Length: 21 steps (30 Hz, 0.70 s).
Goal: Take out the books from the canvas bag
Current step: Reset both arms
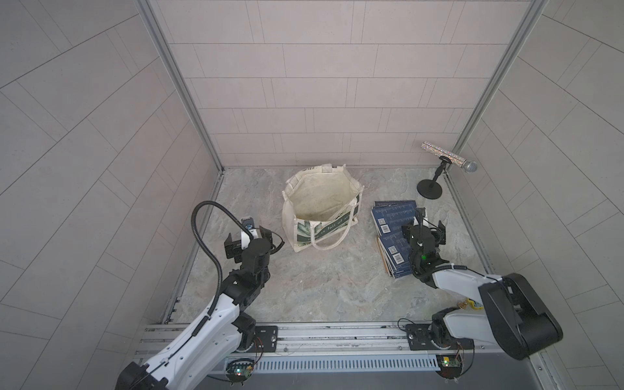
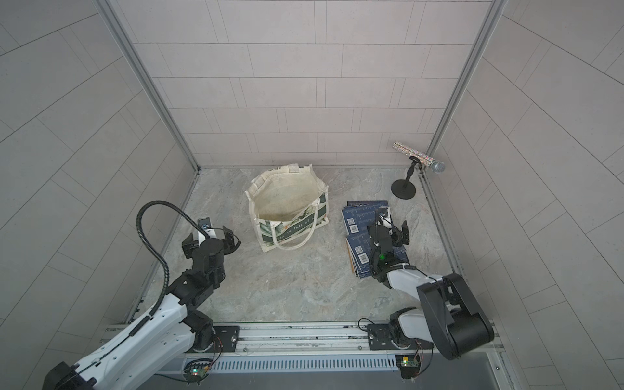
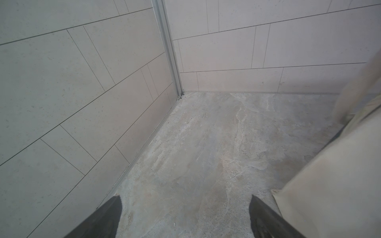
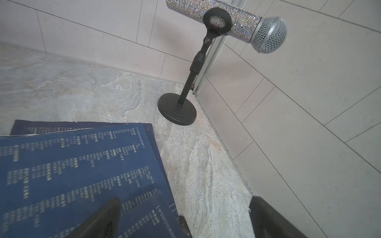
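The canvas bag [image 1: 304,233] [image 2: 270,233] stands open-mouthed at the middle back, and only cream lining shows inside it. To its right, several navy books [image 1: 393,216] [image 2: 361,216] lie in two overlapping piles on the stone floor. My right gripper [image 1: 422,232] [image 2: 388,231] [image 4: 185,206] hovers open over the piles' right edge, holding nothing; the books [image 4: 72,164] fill the wrist view's lower left. My left gripper [image 1: 249,240] [image 2: 209,240] [image 3: 185,206] is open and empty left of the bag, whose cream side [image 3: 340,185] shows beside it.
A glittery microphone [image 1: 449,157] [image 2: 418,157] [image 4: 226,22] on a black round-based stand [image 1: 429,189] occupies the back right corner. Tiled walls enclose three sides. A metal rail [image 1: 337,334] carrying both arm bases runs along the front edge.
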Each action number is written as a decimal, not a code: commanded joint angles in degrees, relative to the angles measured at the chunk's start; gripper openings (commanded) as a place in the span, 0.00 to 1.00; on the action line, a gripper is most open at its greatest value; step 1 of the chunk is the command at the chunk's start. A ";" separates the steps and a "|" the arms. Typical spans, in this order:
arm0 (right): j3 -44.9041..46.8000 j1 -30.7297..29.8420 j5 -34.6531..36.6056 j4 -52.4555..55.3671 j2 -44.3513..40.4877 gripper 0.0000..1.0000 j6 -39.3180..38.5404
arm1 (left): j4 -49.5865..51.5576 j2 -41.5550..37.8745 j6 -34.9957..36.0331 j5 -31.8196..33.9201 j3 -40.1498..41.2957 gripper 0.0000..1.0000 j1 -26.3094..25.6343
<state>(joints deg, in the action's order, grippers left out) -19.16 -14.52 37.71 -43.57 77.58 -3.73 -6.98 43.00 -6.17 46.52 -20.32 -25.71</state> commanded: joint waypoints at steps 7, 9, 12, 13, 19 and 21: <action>0.07 5.11 -7.60 -13.02 9.18 1.00 4.64 | -8.17 4.91 -4.64 -1.12 0.33 1.00 5.00; 1.75 6.33 -13.55 -15.94 10.42 1.00 3.68 | -8.76 6.78 -4.39 -2.35 -0.11 1.00 5.39; 3.47 5.66 -12.12 -26.60 15.30 1.00 2.01 | -10.90 9.76 -1.97 -3.78 -0.34 1.00 5.65; 3.16 5.66 -12.30 -23.27 13.80 1.00 2.76 | -11.95 10.76 -0.88 -3.76 -0.34 1.00 5.84; 3.78 5.24 -11.31 -25.42 14.19 1.00 2.23 | -19.63 21.48 4.82 -3.22 -1.01 1.00 9.30; 3.85 5.24 -11.17 -26.80 14.89 1.00 1.95 | -21.04 25.73 4.63 -3.75 -1.37 1.00 10.82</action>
<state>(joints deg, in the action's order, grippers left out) -16.25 -8.91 26.85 -69.14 91.50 -0.19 -23.38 64.99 -4.47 42.98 -20.45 -16.34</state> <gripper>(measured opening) 0.997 0.999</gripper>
